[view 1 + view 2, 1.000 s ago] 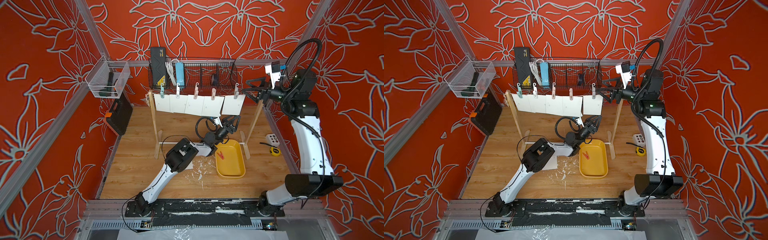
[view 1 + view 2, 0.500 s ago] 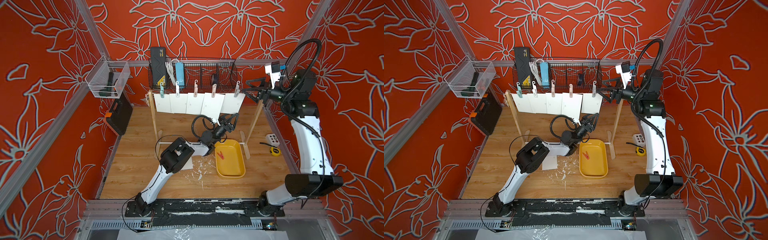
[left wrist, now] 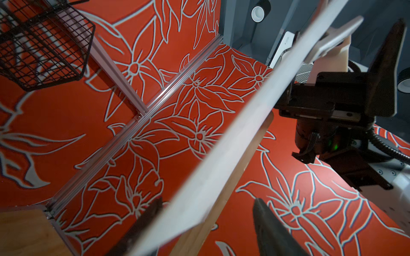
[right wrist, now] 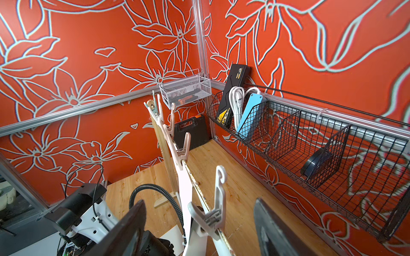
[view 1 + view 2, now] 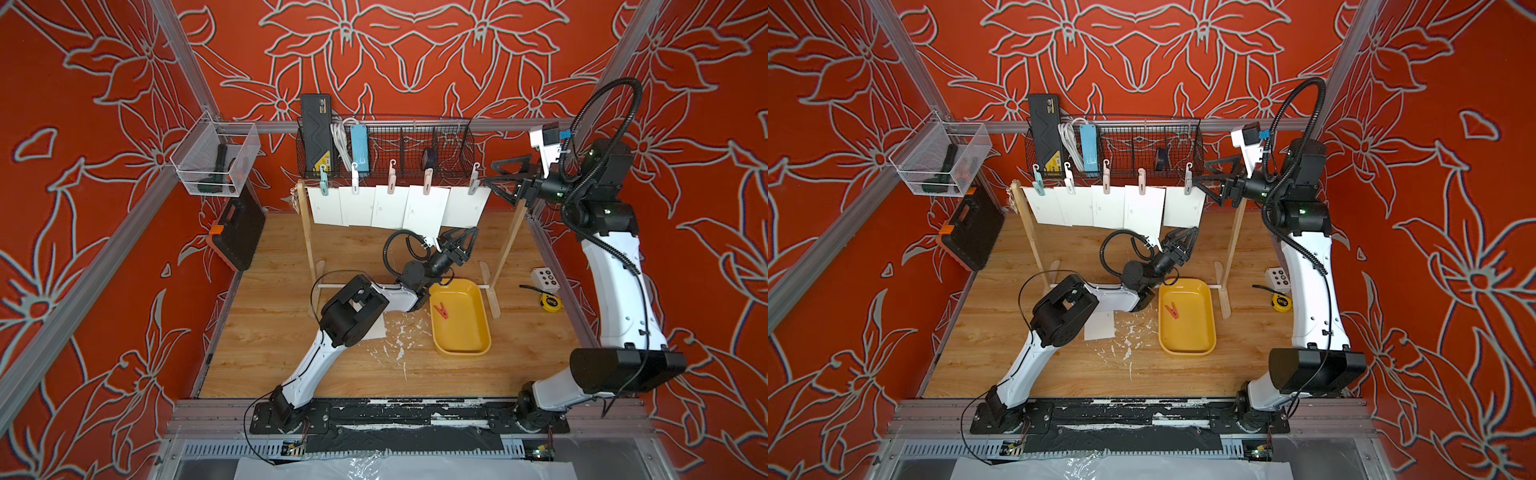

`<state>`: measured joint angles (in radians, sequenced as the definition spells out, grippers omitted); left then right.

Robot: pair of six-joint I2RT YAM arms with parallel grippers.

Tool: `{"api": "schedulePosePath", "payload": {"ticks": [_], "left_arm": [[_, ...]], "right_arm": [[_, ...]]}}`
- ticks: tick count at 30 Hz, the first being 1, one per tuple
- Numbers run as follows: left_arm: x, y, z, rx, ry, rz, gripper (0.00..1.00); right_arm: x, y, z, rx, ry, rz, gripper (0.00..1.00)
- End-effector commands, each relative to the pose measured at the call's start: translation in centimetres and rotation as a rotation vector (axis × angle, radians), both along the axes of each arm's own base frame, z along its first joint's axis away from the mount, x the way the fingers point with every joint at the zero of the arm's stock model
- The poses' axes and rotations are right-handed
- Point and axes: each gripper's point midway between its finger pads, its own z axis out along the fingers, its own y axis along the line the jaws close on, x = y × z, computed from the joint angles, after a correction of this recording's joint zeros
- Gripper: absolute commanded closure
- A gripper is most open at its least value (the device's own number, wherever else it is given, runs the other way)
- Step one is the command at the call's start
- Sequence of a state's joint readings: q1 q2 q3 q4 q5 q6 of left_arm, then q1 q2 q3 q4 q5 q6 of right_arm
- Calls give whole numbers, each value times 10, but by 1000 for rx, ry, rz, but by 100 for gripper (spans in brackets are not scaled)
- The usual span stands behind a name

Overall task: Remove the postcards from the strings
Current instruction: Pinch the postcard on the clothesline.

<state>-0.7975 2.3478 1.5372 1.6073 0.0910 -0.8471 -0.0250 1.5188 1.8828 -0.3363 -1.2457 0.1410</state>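
The string (image 4: 195, 182) barely shows in the top views; the right wrist view catches it as thin twine running under the pegs. Of the postcards (image 5: 392, 205), 1 lies flat on the counter (image 5: 270, 353), and this flat card (image 5: 1099, 326) is partly covered by the left arm's elbow. The card between the left tool's fingers is blurred and seen edge-on in the left wrist view; it appears to be the 1 under the grey peg (image 5: 473, 179). What sits in the white mesh bin (image 5: 212, 166) is too dark to name.

The counter is pale wood, flecked with white scraps near the yellow tray (image 5: 461, 352). Red walls with pale flower outlines stand on 3 sides, framed by aluminium rails. A black wire basket (image 5: 415, 141) hangs on the back wall.

There are 6 postcards: 5 hang side by side from the string between 2 wooden posts (image 5: 307, 237), and 1 lies flat. There are 6 pegs: 5 on the string and 1 red peg (image 5: 441, 311) in the tray.

The left tool (image 5: 460, 235) sits just below the hanging row, fingers spread, a card's lower edge between them and not pinched. The right tool (image 5: 490, 173) is at the string's end by the right post, fingers wide apart on either side of the grey peg, neither touching it.
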Motion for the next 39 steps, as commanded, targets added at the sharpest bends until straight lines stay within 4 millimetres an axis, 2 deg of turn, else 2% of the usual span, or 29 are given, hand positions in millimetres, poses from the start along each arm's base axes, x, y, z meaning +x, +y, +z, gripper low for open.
{"api": "schedulePosePath", "payload": {"ticks": [1,6,10,17,19,21,24,32,39], "left_arm": [[-33,39,66,-206,-211,12,30],[-30,37,66,-219,-214,6,30],[-46,28,78,-201,-292,-33,31],[-37,25,63,-224,-215,-65,55],[-36,23,60,-226,-203,-70,68],[-35,23,58,-228,-196,-73,72],[-34,23,57,-231,-192,-74,86],[-31,21,53,-238,-172,-98,100],[-35,21,58,-241,-186,-114,100]], "right_arm": [[-6,2,7,-1,-30,7,24],[-7,2,5,-4,-28,8,24],[-5,2,3,-6,-26,4,24],[-7,1,5,-9,-36,-4,25],[-7,1,5,-10,-33,-6,24],[-6,1,3,-10,-31,-8,24],[-5,0,2,-12,-30,-15,24],[-12,1,9,-11,-47,-1,23],[-11,3,11,-6,-34,24,18]]}}
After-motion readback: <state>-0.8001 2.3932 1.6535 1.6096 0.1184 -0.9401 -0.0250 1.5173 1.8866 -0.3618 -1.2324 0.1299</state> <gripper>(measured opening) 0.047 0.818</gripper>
